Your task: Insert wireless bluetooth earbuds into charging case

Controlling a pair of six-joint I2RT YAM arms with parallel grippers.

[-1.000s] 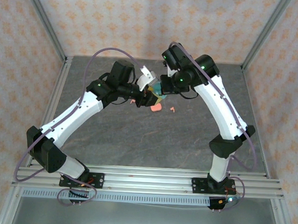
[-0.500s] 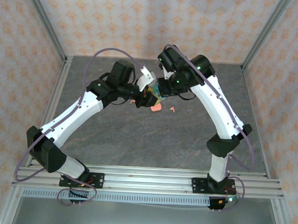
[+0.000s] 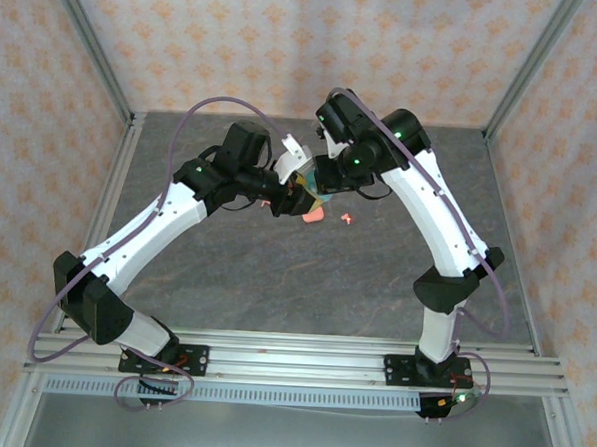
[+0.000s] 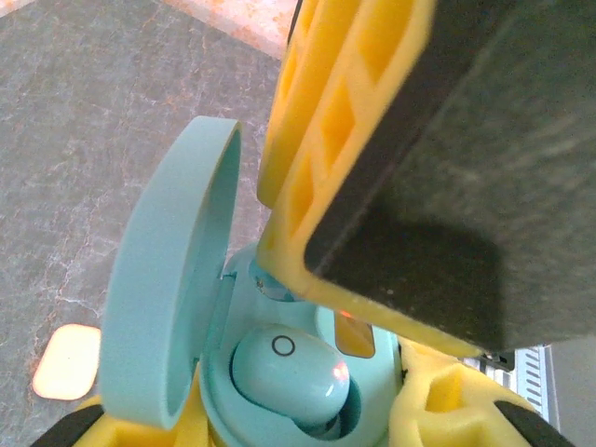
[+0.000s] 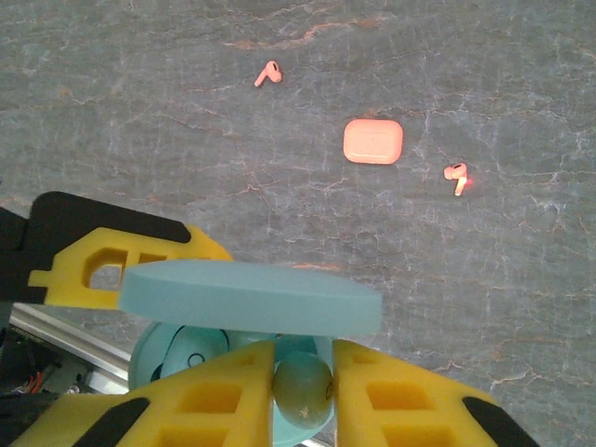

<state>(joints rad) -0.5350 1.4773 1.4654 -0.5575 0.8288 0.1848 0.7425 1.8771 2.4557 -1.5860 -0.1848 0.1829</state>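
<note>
The left gripper (image 3: 295, 195) clamped the open teal case (image 4: 168, 307). The right gripper (image 5: 304, 352) pinched a teal earbud (image 5: 303, 389) at the case mouth, beside the seated earbud (image 4: 289, 372). Hazard: a skewed release could tip the bud onto the table (image 5: 521, 84). Case and buds were smooth, rounded, glossy plastic.

A grey marbled tabletop (image 3: 306, 274) is enclosed by walls (image 3: 288, 43) papered in a peach floral pattern and framed by aluminium posts (image 3: 90, 47).

teal case (image 4: 168, 279), pink earbuds (image 5: 270, 74) (grey marbled table (image 5: 140, 140))
</note>
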